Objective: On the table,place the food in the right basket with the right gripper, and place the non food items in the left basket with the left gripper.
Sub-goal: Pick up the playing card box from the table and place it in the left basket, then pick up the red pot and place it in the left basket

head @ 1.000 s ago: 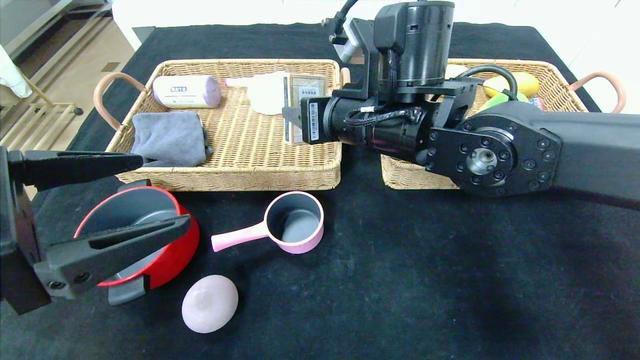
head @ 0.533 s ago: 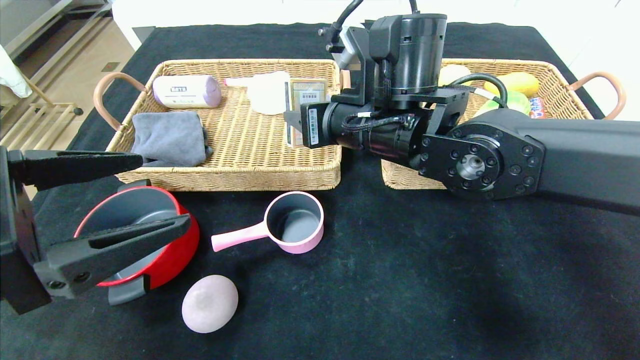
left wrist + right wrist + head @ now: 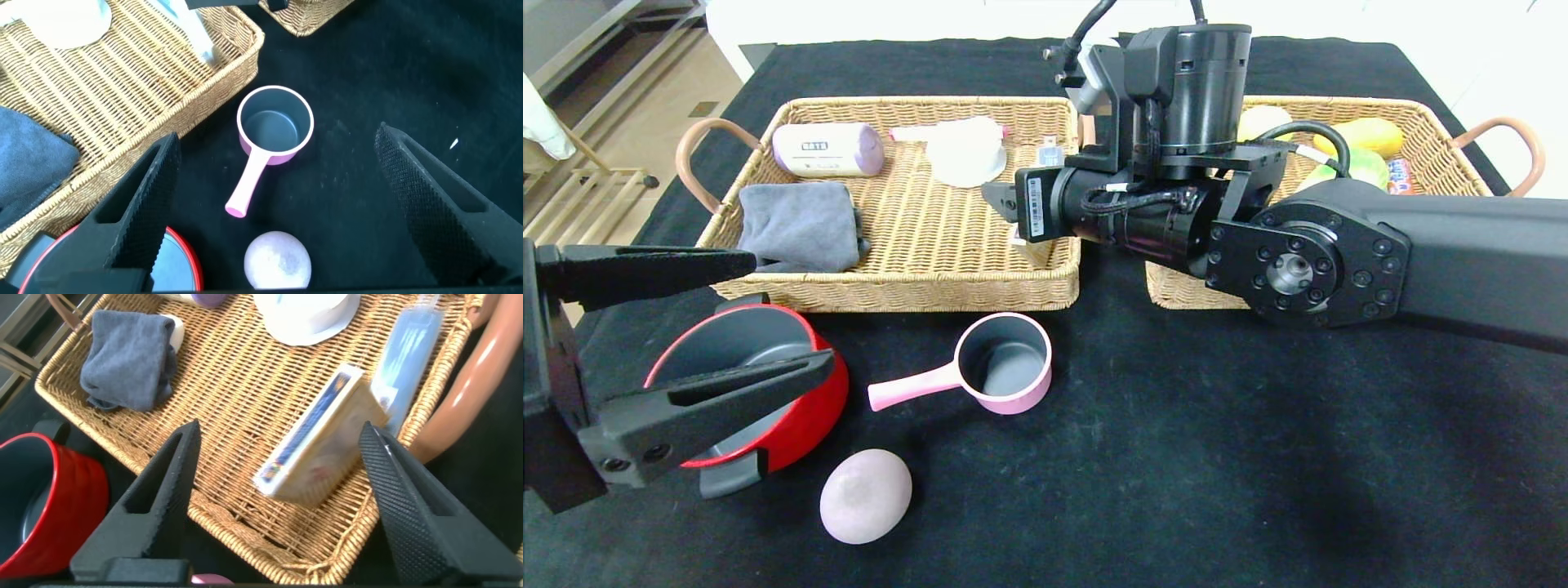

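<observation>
Now: right gripper (image 3: 278,502) reaching across from the robot's right, poised over the near right corner of the left basket (image 3: 907,286), fingers spread and holding nothing — card box (image 3: 319,439) lying loose on the wicker between them, tipped on its side beside a long clear packet (image 3: 409,355). Also in that basket: grey cloth (image 3: 799,224), lilac cylinder (image 3: 827,149), white bowl-like piece (image 3: 964,155). Right basket (image 3: 1201,290) largely hidden behind the right arm, with yellow and green items showing at its far end. Left gripper (image 3: 694,327) low at the near left edge of the desk (image 3: 1176,449), fingers spread wide, empty, hanging above the red pot (image 3: 809,408). Pink saucepan (image 3: 1001,363) upright on the black cloth just in front of the left basket, handle pointing toward the pot. Lilac egg-shaped lump (image 3: 866,496) nearer still — close to the pot, apart from the saucepan.
</observation>
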You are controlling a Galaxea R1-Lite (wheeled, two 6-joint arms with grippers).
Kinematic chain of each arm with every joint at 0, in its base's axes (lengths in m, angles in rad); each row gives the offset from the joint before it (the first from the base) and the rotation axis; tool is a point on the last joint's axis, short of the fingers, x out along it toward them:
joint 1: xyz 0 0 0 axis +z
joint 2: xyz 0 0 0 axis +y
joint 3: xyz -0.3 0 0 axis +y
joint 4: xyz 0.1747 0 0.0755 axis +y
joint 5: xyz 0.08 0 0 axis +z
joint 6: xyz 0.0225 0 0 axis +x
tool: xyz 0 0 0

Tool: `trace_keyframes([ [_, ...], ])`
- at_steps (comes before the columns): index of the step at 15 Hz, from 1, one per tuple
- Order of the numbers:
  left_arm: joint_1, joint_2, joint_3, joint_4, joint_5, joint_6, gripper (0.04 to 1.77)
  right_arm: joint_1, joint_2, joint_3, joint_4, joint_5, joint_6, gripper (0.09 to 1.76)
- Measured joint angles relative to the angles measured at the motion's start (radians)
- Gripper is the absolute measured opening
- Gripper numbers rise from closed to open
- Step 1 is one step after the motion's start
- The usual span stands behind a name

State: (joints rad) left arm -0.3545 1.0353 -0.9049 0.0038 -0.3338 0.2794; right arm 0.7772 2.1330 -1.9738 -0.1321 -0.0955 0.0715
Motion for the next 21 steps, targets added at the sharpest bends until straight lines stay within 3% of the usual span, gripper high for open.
trace_keyframes([
  [11, 0.0, 0.0, 0.001, -0.004, 0.0, 0.0, 1.72, 0.002, -0.034, 0.032, 0.007, 0.013, 0.001, 1.64],
  [21, 0.0, -0.004, -0.001, -0.002, 0.001, -0.001, 1.72, -0.049, -0.293, 0.341, 0.006, 0.202, -0.061, 1.69],
])
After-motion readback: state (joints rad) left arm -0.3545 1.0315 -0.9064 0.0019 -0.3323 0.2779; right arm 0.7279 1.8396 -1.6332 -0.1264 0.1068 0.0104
